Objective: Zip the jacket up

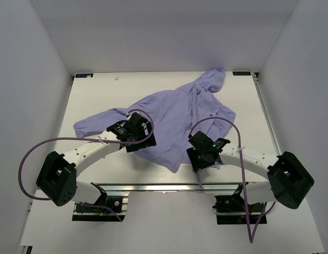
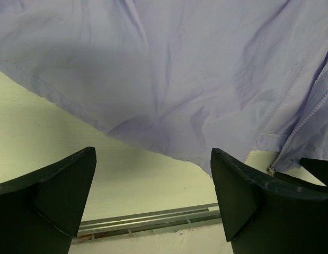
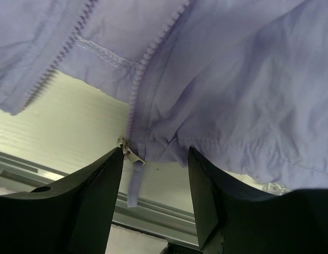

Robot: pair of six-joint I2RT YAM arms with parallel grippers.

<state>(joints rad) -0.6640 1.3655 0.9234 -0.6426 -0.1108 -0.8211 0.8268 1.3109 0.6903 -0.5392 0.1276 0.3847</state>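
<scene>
The jacket [image 1: 174, 114] lies spread across the middle of the table [image 1: 100, 92]. Its hood [image 1: 212, 80] reaches toward the far right corner and one sleeve [image 1: 89, 126] stretches to the left. Its lower hem comes close to the metal rail [image 1: 169, 187] along the near edge.

The left gripper [image 2: 153, 153] has its jaws spread wide just short of the hem. Bare tabletop shows between the fingers and no cloth lies in the gap.

The right gripper [image 3: 156, 151] sits at the bottom of the zipper [image 3: 145, 58]. Its jaws stand partly apart on either side of the bunched hem corner. The metal zipper pull [image 3: 130, 154] is right against the finger on the left of that view. I cannot tell whether the jaws are actually pinching the cloth.

Bare table lies left of the sleeve, along the far edge, and in a narrow strip by the right edge. White walls [image 1: 31, 79] close in on the left, right and far sides.
</scene>
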